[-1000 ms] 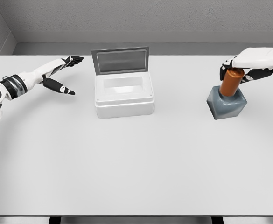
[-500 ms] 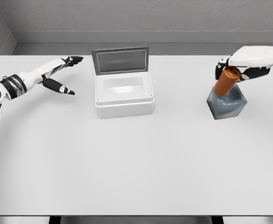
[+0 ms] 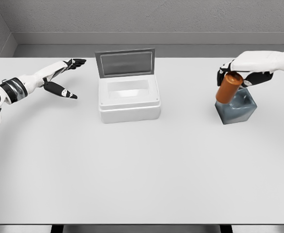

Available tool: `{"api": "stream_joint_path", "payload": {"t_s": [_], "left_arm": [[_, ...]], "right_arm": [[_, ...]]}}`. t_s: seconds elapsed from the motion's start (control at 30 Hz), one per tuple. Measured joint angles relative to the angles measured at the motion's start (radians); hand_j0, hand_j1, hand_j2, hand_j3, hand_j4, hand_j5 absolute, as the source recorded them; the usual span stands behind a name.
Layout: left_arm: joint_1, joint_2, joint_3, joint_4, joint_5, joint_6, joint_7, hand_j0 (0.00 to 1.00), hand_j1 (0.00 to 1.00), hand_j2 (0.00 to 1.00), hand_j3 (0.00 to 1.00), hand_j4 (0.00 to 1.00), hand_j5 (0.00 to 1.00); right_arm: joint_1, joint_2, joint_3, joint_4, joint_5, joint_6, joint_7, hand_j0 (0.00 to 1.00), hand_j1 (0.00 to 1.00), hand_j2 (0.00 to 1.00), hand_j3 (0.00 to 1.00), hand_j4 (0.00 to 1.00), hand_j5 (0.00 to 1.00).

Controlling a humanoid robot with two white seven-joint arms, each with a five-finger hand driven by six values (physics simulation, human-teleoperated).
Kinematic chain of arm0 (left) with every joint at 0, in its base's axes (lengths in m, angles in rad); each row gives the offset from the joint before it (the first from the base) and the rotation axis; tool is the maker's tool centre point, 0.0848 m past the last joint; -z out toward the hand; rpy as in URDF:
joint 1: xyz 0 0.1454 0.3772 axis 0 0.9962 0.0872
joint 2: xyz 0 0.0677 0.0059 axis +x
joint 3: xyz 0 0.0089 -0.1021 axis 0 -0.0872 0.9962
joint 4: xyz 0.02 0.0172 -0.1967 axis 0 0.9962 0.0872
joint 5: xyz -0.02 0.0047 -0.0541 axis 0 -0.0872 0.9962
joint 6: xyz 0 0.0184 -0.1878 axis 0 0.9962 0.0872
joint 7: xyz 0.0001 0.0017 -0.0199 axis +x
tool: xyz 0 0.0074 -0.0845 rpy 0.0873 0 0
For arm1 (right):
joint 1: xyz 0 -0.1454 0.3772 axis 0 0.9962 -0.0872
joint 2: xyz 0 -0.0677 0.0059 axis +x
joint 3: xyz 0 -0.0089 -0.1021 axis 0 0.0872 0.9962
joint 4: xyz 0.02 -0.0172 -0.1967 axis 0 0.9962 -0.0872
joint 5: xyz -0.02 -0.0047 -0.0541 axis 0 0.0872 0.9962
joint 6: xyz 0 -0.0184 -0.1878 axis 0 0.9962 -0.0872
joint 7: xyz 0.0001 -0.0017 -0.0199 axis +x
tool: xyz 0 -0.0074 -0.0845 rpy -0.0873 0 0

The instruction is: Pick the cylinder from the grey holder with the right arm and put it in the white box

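Cylinder [image 3: 228, 88] is tilting in your right hand [image 3: 235, 73], gripped above the grey holder [image 3: 236, 109]. White box [image 3: 129, 99] is sitting open on the desk [image 3: 142, 170]; left hand [image 3: 63, 77] is hanging open.

Both arms are glossy white shells. The left arm [image 3: 23, 85] carries a black band and round black joint cap; both hands — left hand [image 3: 59, 77], right hand [image 3: 243, 70] — have black fingers.

— Where is the right hand [image 3: 235, 73]?
— At the far right, arm reaching in level, fingers [image 3: 224, 73] curled around something held tilted.
— And the left hand [image 3: 64, 75]?
— At the left, arm outstretched, fingers spread, holding nothing.
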Motion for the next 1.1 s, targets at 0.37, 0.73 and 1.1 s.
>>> {"api": "stream_joint_path", "payload": {"t_s": [0.37,0.73,1.1], "left_arm": [[0.000,0.000,-0.001,0.000,0.000,0.000,0.000,1.00,1.00,1.00,1.00,1.00,1.00],[0.000,0.000,-0.001,0.000,0.000,0.000,0.000,1.00,1.00,1.00,1.00,1.00,1.00],[0.000,0.002,0.000,0.000,0.000,0.000,0.000,1.00,1.00,1.00,1.00,1.00,1.00]], "right_arm": [[-0.012,0.032,0.006,0.001,-0.041,0.000,-0.001,0.38,0.38,0.38,0.38,0.38,0.38],[-0.011,0.060,0.008,0.007,-0.071,0.000,-0.001,0.38,0.38,0.38,0.38,0.38,0.38],[-0.011,0.086,0.014,0.010,-0.104,0.000,-0.001,0.38,0.38,0.38,0.38,0.38,0.38]]}}
